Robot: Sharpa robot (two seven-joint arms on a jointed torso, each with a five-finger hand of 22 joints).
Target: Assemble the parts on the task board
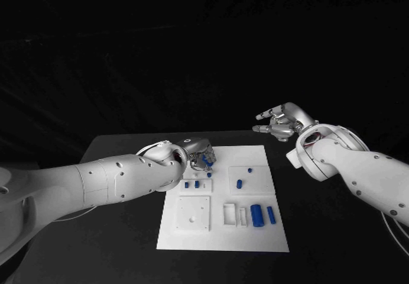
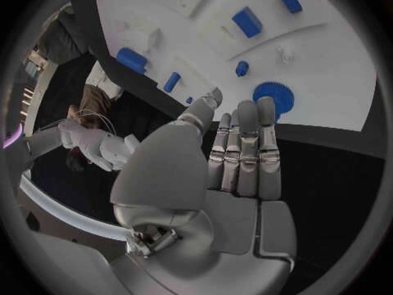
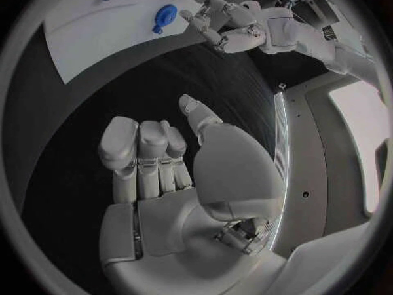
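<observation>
The white task board [image 1: 256, 236] lies in the middle of the black table. My left hand [image 1: 201, 155] hovers at the board's far left corner, fingers straight and holding nothing. Just past its fingertips [image 2: 266, 115] a blue gear [image 2: 272, 98] lies on the board [image 2: 344, 65]. Small blue parts sit further along: two blocks [image 1: 192, 184], a peg [image 1: 240, 182], a cylinder [image 1: 257, 214] and a bar [image 1: 271, 214]. My right hand [image 1: 277, 123] is raised beyond the board's far right corner, fingers together and empty. From the right wrist, that hand [image 3: 164, 170] looks toward the gear [image 3: 166, 13].
White raised blocks [image 1: 193, 213] and a small frame [image 1: 230, 213] stand on the board's near half. Bare black table [image 1: 119, 248] surrounds the board on all sides. My left forearm [image 1: 111, 180] reaches in over the table's left side.
</observation>
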